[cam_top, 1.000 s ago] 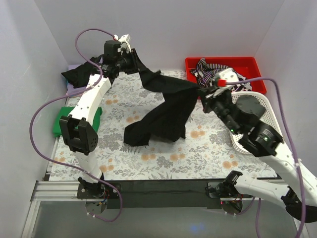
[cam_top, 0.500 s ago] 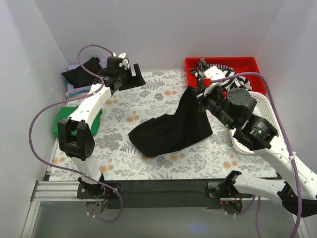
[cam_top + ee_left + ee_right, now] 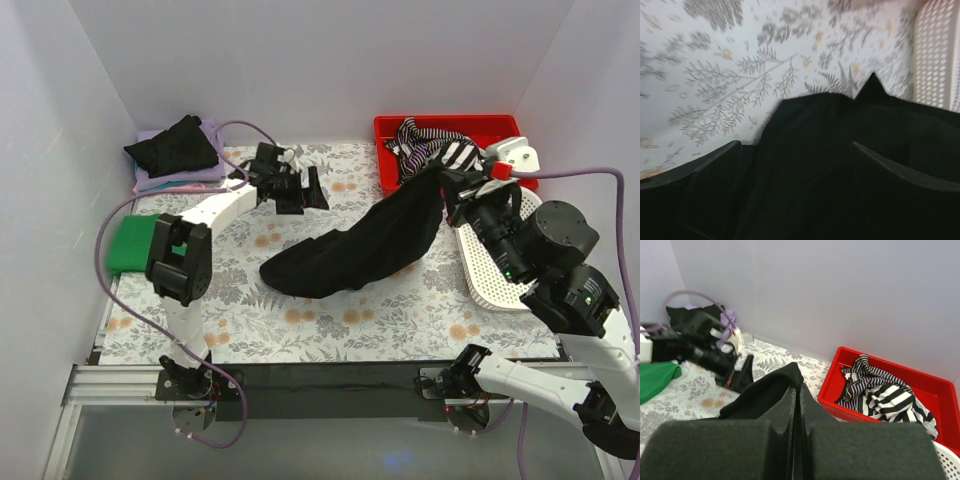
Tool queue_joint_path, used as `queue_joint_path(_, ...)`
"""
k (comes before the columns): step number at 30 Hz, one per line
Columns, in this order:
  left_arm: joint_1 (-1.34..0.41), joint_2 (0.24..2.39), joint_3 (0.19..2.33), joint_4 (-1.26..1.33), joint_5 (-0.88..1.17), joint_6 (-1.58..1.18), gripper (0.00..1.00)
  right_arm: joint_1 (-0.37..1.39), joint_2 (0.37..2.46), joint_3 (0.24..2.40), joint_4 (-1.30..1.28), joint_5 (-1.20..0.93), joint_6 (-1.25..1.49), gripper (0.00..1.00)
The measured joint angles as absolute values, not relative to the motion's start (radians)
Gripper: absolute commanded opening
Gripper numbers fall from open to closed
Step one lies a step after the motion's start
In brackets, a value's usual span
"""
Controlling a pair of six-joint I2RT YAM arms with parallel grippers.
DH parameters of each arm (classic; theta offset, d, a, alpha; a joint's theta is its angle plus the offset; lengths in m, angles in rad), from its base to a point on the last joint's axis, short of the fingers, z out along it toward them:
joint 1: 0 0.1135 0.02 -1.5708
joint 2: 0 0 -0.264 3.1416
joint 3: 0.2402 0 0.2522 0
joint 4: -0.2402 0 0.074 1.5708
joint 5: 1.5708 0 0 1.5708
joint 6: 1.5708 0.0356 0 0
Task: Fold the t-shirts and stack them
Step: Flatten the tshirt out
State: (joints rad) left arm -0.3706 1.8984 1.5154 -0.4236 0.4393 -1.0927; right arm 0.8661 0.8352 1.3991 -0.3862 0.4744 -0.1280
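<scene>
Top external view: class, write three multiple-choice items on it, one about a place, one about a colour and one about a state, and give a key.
1. Where does the striped shirt lie?
A. in the red tray
B. in a blue bucket
C. on a wooden chair

2. What colour is the folded shirt lowest at the left of the view?
A. pink
B. green
C. yellow

3. How is the right gripper?
A. open, holding nothing
B. shut on the striped shirt
C. shut on the black shirt

Key:
1 A, it lies bunched inside the tray's red walls.
2 B, it is plain green.
3 C, its closed fingers hold one end of the black cloth up.
</scene>
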Motion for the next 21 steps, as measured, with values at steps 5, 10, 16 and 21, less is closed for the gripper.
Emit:
queue_joint_path(5,-0.453,2.077,1.555,-0.487,0.472,-1.062,0.89,0.866,0.794,1.391,-0.420,0.522,-0.094,0.01)
queue_joint_path(10,-0.525,2.141,1.613,-0.546,0.447,-1.027,0.89,0.866,0.784,1.369,-0.429,0.536,-0.062,0.01)
queue_joint_path(16,-0.590,2.152,1.624,-0.581,0.398,-0.993,0.22,0.866,0.786,1.323,-0.450,0.537,-0.040,0.01)
queue_joint_path(21,-0.614,2.178,1.609,-0.590,0.394,-0.984,0.00,0.866,0.788,1.294,-0.453,0.537,-0.028,0.01)
